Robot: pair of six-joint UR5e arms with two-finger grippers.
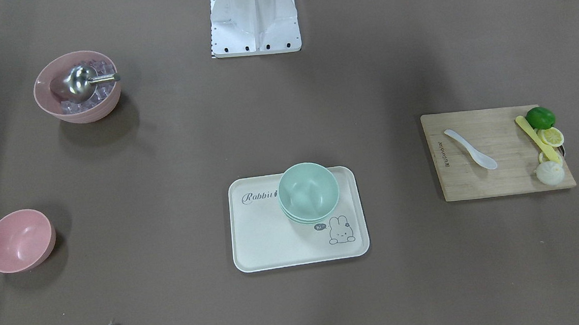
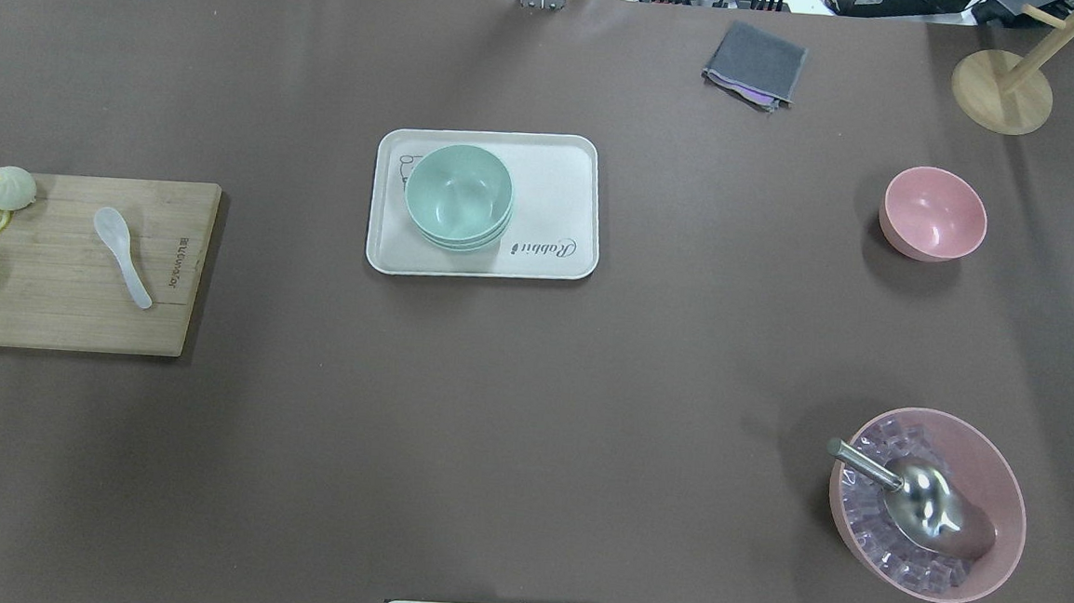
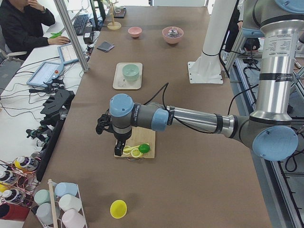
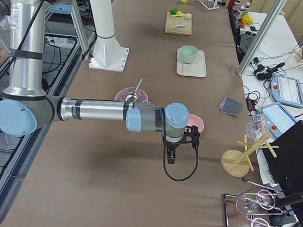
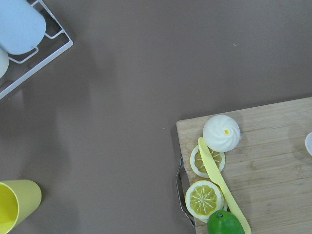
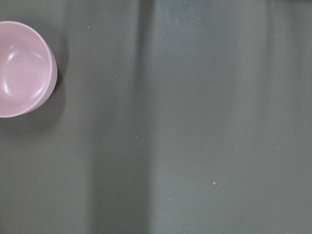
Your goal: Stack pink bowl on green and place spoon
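- Pink bowl [image 2: 933,214]: upright on the bare brown table [image 2: 645,364], on the robot's right, well apart from everything else.
- Green bowls [image 2: 459,194]: a short nested stack, upright on the cream tray [image 2: 559,177] at mid-table. It sits on the half of the tray toward the robot's left, partly covering the rabbit print.
- Spoon [image 2: 123,256]: scoop up on the wooden board [image 2: 61,305] on the robot's left. Its scoop end points away from the robot and nothing touches it.
- Left gripper [image 3: 118,143]: points down from the near arm's wrist in the left side view, above the board's outer end by the lemon slices [image 1: 551,137]. I cannot tell how far its fingers are open, but they hold nothing.
- Right gripper [image 4: 171,156]: points down above the table, just beside the pink bowl in the right side view. Its opening cannot be told either, but it is empty too.
- On the board's outer end: a lime [image 1: 540,117], a pale yellow utensil [image 1: 535,137] across the slices, and a white bun [image 1: 549,173].
- Large pink bowl [image 2: 989,460]: near the robot on its right, holding ice cubes [image 2: 868,531] and a metal scoop [image 2: 930,507].
- Grey cloth [image 2: 755,63]: at the table's far edge.
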